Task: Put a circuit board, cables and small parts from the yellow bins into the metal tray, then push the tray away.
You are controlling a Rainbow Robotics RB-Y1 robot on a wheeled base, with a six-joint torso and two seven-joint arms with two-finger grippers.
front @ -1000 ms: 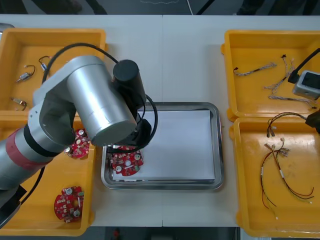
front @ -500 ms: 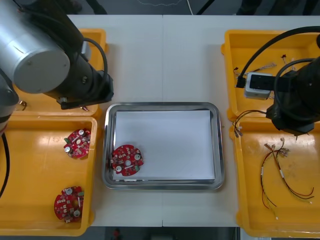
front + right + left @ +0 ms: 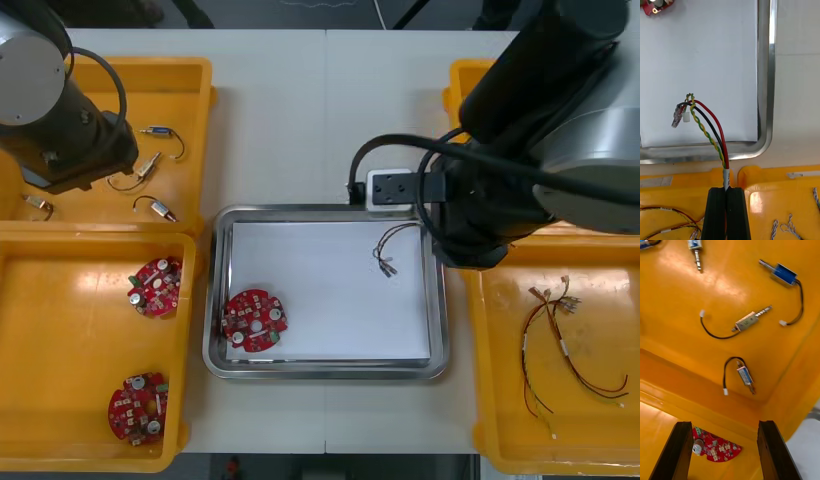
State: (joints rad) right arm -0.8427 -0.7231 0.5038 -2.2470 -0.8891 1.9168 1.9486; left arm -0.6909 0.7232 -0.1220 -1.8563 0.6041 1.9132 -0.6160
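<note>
Metal tray [image 3: 325, 372]: at the centre of the table between the yellow bins, white inside.
Circuit board [image 3: 254, 320]: lies flat in the tray at 8 o'clock of the white floor, close to the rim.
Right gripper [image 3: 727, 190]: clenched on a cable, its black fingers pinching the white-sleeved end. It stands at the tray's 3 o'clock side, just outside the rim and above the edges of the right bins.
Cable [image 3: 709, 127]: red, black and twisted yellow-green strands. It arches from the fingers out over the white floor, and its plug end hangs at about 2 o'clock of the tray. Whether the plugs touch the floor cannot be told.
Left gripper [image 3: 724, 425]: released, fingers wide apart with nothing between them, above the far left bin [image 3: 190, 80] at 10 o'clock from the tray.
Small metal parts [image 3: 747, 320]: several with short black leads lie apart from one another on that bin's floor, beyond the open fingers.
Near left bin [image 3: 60, 300]: at 8 o'clock from the tray, with two spare boards [image 3: 155, 287] in it.
Near right bin [image 3: 480, 400]: at 4 o'clock from the tray, holding red and yellow cables [image 3: 560, 345].
</note>
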